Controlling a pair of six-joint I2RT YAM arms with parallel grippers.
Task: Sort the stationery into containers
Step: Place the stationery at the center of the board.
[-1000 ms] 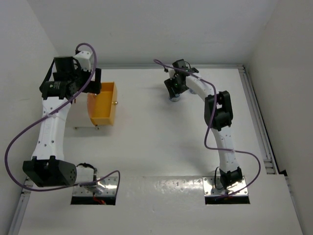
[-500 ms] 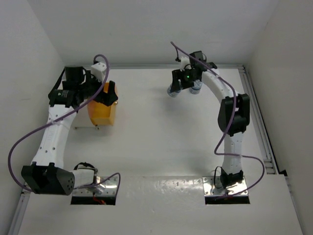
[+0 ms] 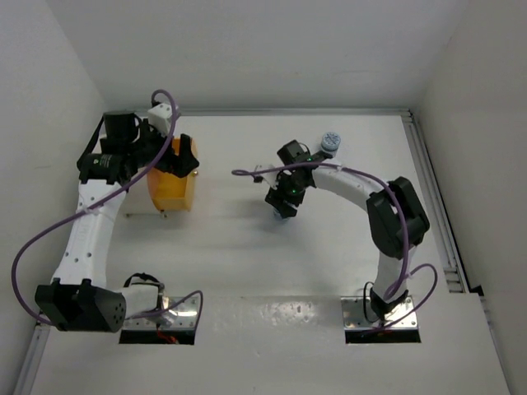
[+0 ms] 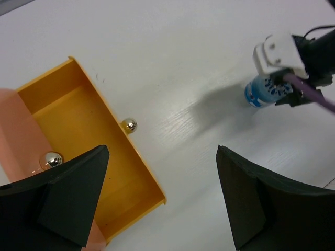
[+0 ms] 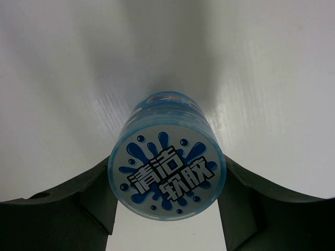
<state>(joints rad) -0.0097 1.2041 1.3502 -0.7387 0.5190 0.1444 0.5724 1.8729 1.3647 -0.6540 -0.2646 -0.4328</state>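
I am watching the right gripper [image 3: 283, 197] working just right of the middle of the top view. It is clamping a small round blue-and-white plastic tub [image 5: 166, 175]. In the right wrist view its two black fingers [image 5: 97, 201] are pressing against the tub's sides, so the jaws are closed down to the tub's width. The printed lid, with blue splashes and white characters, is facing the camera. I cannot tell whether this tub is resting on the white table [image 3: 247, 263] or hanging just above it.

A second round blue-and-white tub [image 3: 330, 141] is standing alone on the table, above and to the right of the gripper in the top view and apart from it. That makes two tubs I am counting.

The left gripper [image 3: 176, 156] is hovering over the far end of the one orange box-shaped plastic drawer [image 3: 169, 193] at the upper left of the top view. In the left wrist view its jaws are spread wide and are gripping nothing. The drawer is lying open-topped at the left of that frame. I am counting two shiny round metal knobs [image 4: 129, 125]: one on the drawer's outer wall and one at the lower left, beside a finger.
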